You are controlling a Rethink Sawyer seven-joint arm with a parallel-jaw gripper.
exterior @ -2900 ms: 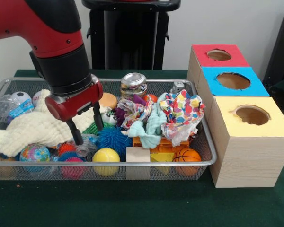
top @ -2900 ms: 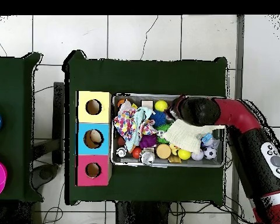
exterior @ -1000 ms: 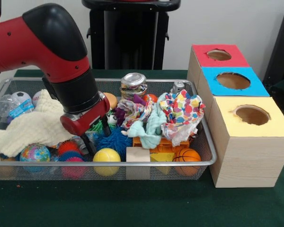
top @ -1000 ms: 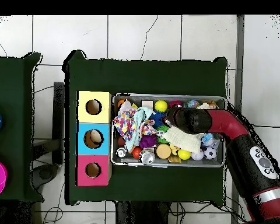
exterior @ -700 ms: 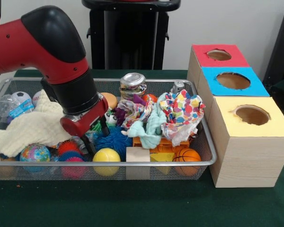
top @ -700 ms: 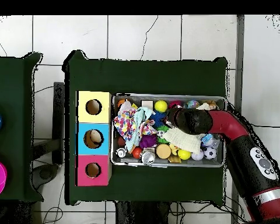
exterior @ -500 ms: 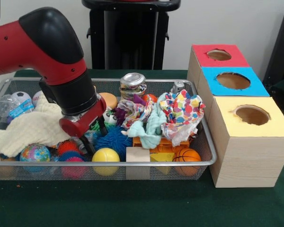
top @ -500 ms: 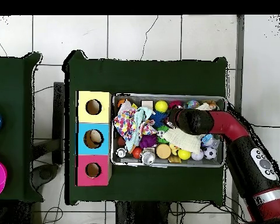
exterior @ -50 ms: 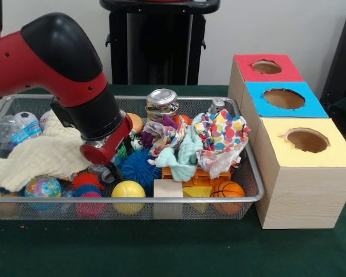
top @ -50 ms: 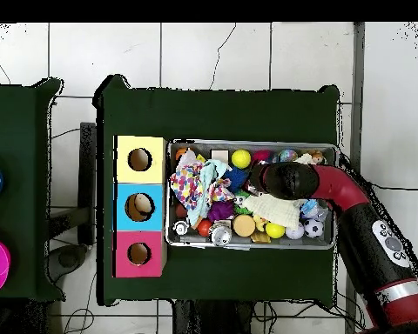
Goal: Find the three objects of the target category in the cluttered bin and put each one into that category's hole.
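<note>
— So where is the gripper (exterior @ -50 ms: 112, 171) found?

— Down inside the wire bin (exterior @ -50 ms: 242, 151), among the toys between the blue spiky ball (exterior @ -50 ms: 137, 166) and the orange spiky ball (exterior @ -50 ms: 85, 180), just above the yellow ball (exterior @ -50 ms: 127, 191).

— Is anything pinched?

— That cannot be told; the tips are buried in the clutter and hidden by the red wrist.

— And the holes?

— Three boxes are lined up beside the bin, each with a round hole: the yellow box (exterior @ -50 ms: 309, 151) nearest the camera, then the blue box (exterior @ -50 ms: 283, 98), then the red box (exterior @ -50 ms: 266, 67). A cream cloth (exterior @ -50 ms: 37, 157) is draped against the arm, and a patterned cloth (exterior @ -50 ms: 223, 138) is heaped toward the boxes.
</note>
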